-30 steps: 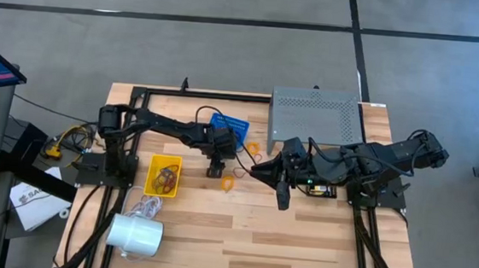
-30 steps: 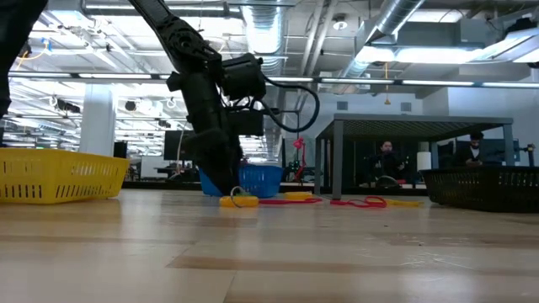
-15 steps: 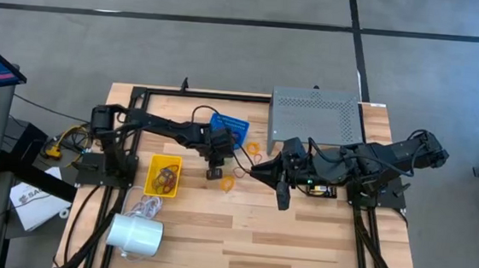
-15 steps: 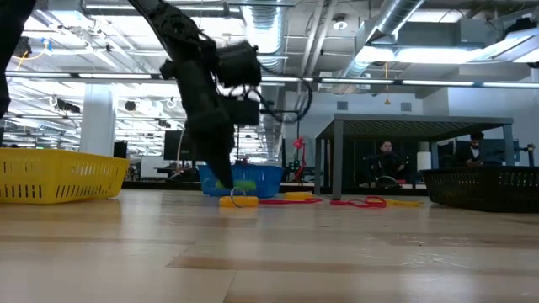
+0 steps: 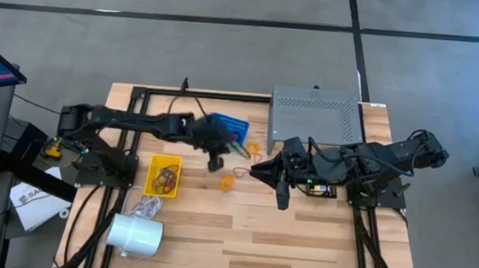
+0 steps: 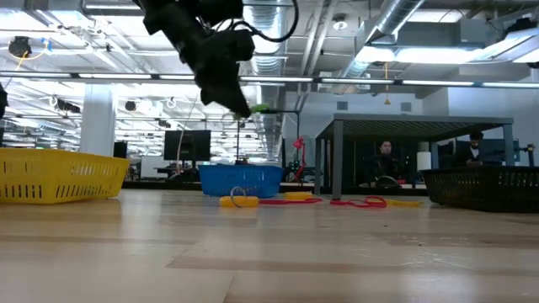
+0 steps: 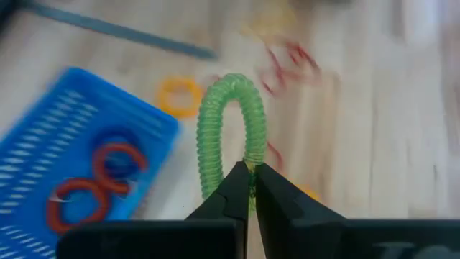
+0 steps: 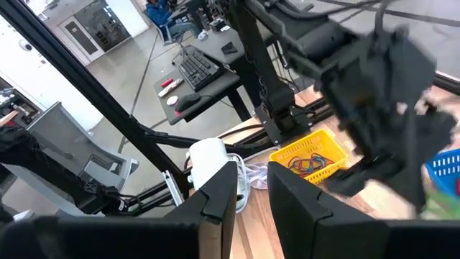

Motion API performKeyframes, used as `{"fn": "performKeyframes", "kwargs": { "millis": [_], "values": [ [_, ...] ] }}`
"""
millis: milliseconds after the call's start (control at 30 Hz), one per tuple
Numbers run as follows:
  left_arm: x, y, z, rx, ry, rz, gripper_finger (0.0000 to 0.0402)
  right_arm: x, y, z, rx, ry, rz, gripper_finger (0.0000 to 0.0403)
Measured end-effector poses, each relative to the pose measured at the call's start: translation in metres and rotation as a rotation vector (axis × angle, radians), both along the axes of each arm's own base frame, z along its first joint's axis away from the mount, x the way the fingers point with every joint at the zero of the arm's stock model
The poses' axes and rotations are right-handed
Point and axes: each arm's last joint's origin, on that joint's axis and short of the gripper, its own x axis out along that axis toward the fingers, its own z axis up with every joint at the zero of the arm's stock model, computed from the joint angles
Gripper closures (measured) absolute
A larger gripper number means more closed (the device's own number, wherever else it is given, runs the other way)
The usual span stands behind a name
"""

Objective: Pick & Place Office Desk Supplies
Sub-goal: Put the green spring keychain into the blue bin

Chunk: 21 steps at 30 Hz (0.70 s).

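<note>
My two arms are black, built of jointed links with black cables looped along them. Each sits on a black metal frame bolted near a side edge of the desk. My left gripper (image 7: 248, 188) ends in two slim, pointed black fingers; my right gripper (image 8: 251, 188) has broader black ones.

One camera looks straight down on the whole tabletop (image 5: 240, 237), another sits level at its surface facing the room, each wrist camera peers closely past its tool, and all share the blue basket (image 5: 231, 126).
</note>
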Motion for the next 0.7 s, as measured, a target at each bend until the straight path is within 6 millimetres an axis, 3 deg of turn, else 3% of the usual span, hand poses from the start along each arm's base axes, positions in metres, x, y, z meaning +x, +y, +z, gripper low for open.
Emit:
{"fn": "performKeyframes", "kwargs": {
  "millis": [167, 400, 567, 700],
  "values": [
    [-0.007, 0.035, 0.016, -0.088, -0.140, 0.230, 0.0399, 0.001, -0.004, 0.000, 0.000, -0.001, -0.012, 0.0326],
    [-0.018, 0.079, -0.007, -0.182, -0.056, 0.444, 0.0399, 0.002, -0.002, 0.002, 0.010, -0.022, -0.010, 0.0326],
    [-0.018, 0.088, -0.032, -0.259, 0.055, 0.509, 0.0400, 0.001, 0.001, 0.004, 0.017, -0.038, 0.003, 0.0326],
    [-0.014, 0.088, -0.040, -0.273, 0.074, 0.510, 0.0400, 0.000, 0.003, 0.004, 0.017, -0.036, 0.009, 0.0326]
  ]
}}
